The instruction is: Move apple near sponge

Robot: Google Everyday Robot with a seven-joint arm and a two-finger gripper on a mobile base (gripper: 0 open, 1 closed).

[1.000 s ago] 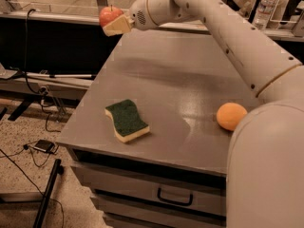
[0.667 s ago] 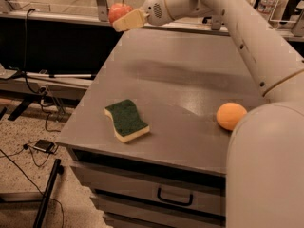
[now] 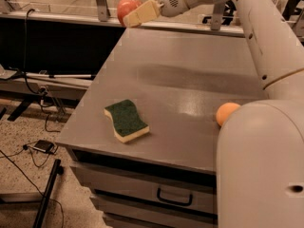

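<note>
A Google Everyday Robot's white arm (image 3: 259,30) reaches across from the right of the frame to the far left corner of a grey desk (image 3: 190,70), where its gripper (image 3: 129,16) holds the apple (image 3: 124,7) in the air. The pale fingers (image 3: 142,13) are pinched on the fruit, one of them lying slantwise across its front and lower side while the other is hidden behind it. The apple sits upright in the grasp, a thin stem pointing up from its top, its red skin showing to the left of and above the finger; it is level with the desk's back edge and hangs clear of the surface. The sponge (image 3: 126,120) lies flat near the front left of the desk, well apart from the apple. Its dark green face is up and the pale yellow foam shows along its near edge, and its long axis runs on a diagonal from far left to near right. An orange fruit (image 3: 226,113) rests on the desk off to the right of the sponge, partly hidden by the robot's rounded white body (image 3: 261,170), which fills the lower right corner. Below the desktop, a drawer with a dark handle (image 3: 173,198) faces the camera, and cables (image 3: 28,152) trail over the speckled floor at left.
</note>
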